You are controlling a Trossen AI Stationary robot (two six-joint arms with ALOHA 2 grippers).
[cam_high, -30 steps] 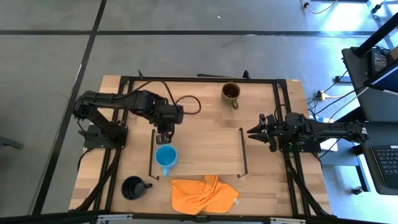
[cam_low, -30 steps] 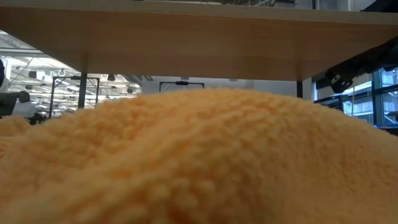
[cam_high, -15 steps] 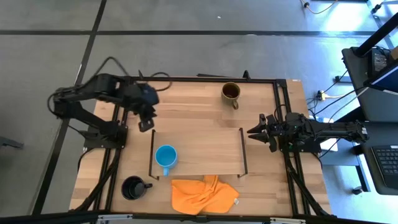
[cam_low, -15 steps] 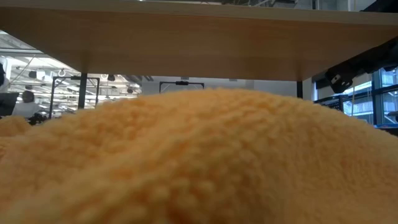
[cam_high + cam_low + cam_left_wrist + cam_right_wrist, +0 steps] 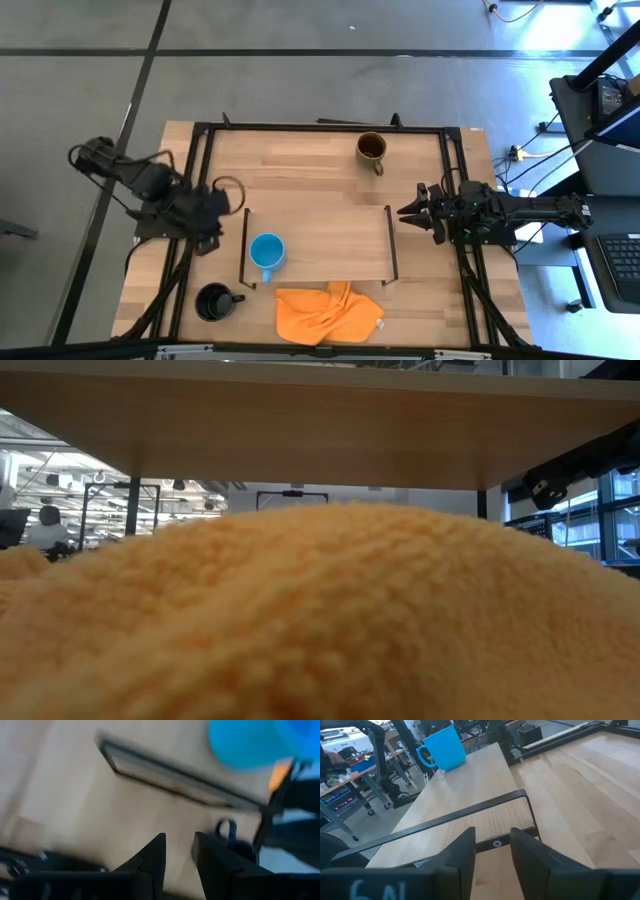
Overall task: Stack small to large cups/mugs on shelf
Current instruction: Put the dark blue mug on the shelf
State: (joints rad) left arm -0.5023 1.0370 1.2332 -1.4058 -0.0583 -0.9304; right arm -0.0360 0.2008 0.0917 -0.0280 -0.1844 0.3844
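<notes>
The light-blue mug [image 5: 266, 250] stands upright on the left end of the shelf [image 5: 325, 240]; it also shows in the right wrist view [image 5: 442, 749] and the left wrist view [image 5: 250, 742]. The black mug [image 5: 214, 300] stands on the table near the front left corner, ahead of my left gripper's fingers in the left wrist view [image 5: 235, 847]. The olive-brown mug [image 5: 372, 149] stands at the table's far edge. My left gripper [image 5: 210, 232] is left of the shelf, slightly open and empty. My right gripper [image 5: 408, 212] waits just right of the shelf, slightly open and empty.
An orange cloth [image 5: 328, 310] lies at the table's near edge in front of the shelf and fills most of the low view [image 5: 320, 620]. The shelf's black end frames [image 5: 244, 245] [image 5: 470, 817] stand up at both ends. Bare tabletop lies between the shelf and the olive-brown mug.
My left gripper has drawn away from the light-blue mug on the shelf, swinging toward the table's left edge and is still moving, now left of the shelf. The mug stays where it was on the shelf's left end.
</notes>
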